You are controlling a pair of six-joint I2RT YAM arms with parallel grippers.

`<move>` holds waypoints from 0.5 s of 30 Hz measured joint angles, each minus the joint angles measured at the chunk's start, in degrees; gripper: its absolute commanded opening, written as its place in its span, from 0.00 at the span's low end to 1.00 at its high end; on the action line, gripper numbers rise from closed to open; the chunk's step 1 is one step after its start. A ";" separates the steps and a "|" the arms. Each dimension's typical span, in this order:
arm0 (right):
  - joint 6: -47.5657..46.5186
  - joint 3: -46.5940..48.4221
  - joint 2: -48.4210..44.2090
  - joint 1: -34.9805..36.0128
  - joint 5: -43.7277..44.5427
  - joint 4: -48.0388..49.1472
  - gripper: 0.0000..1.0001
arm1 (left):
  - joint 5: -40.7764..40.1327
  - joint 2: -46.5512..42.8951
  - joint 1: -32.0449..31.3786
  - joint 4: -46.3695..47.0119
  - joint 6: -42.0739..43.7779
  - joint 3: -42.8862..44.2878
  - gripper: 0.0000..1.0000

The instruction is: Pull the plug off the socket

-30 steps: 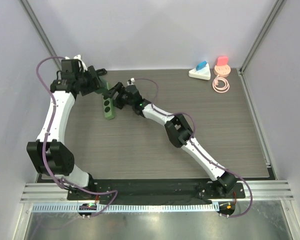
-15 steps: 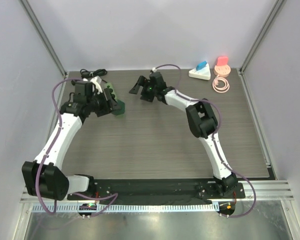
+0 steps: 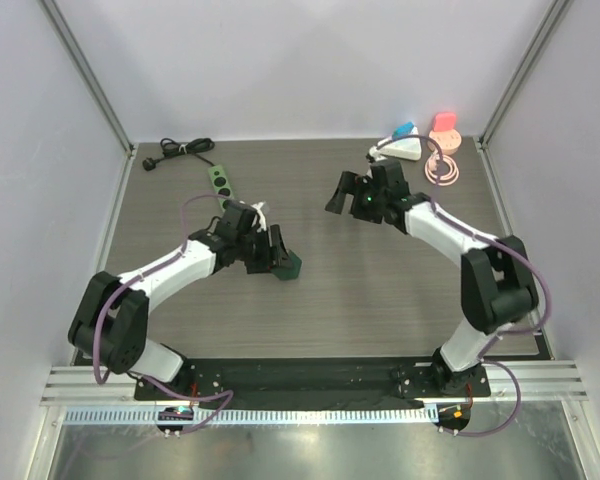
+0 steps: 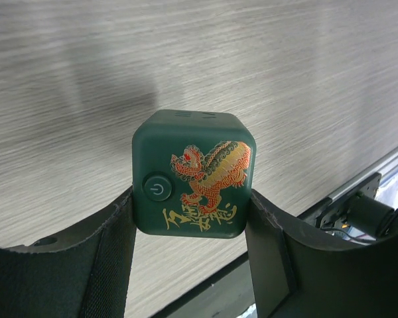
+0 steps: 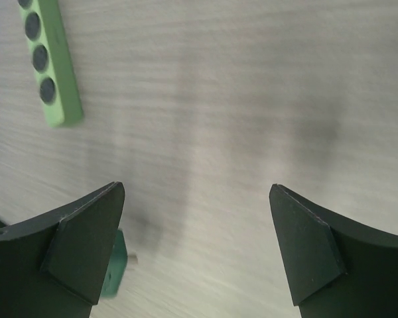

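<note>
The light green socket strip [image 3: 218, 181] lies at the back left of the table, its black cord [image 3: 178, 150] bundled behind it. The plug [image 3: 288, 265], a dark green cube with a red and gold dragon and a power button, is off the strip and well in front of it. My left gripper [image 3: 277, 260] is shut on the plug [image 4: 194, 173], its fingers [image 4: 116, 232] pressing both sides just above the table. My right gripper [image 3: 352, 195] is open and empty, right of the strip. The right wrist view shows the strip's end [image 5: 48, 63] and the plug's edge [image 5: 114, 271].
At the back right stand a white triangular adapter with a blue top [image 3: 400, 143], a pink block [image 3: 444, 130] and a coiled pink cable [image 3: 441, 168]. The table's near edge and black rail [image 4: 358, 199] lie some way in front of the left gripper.
The left gripper carried the plug from the strip at the back left toward the front centre. The right gripper left the strip and moved right. The strip stayed at the back left.
</note>
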 measured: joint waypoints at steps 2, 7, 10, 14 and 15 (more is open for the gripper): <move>-1.57 -5.68 -5.53 -0.92 0.39 -1.09 0.97 | 0.68 1.05 -0.87 3.39 -1.09 -2.03 0.00; -3.21 -13.84 -11.54 -2.25 0.70 -3.04 0.98 | 2.64 3.06 -0.92 10.95 -4.00 -6.71 0.17; -3.17 -16.50 -12.98 -2.58 1.42 -3.72 0.98 | 4.15 4.83 -0.87 14.93 -5.42 -6.93 0.35; -2.64 -17.88 -14.43 -2.58 3.43 -4.15 1.00 | 4.70 5.38 -0.87 16.81 -5.97 -7.26 0.55; -2.29 -17.97 -15.13 -2.58 4.26 -4.33 1.00 | 4.68 5.14 -0.87 16.83 -5.97 -7.45 0.79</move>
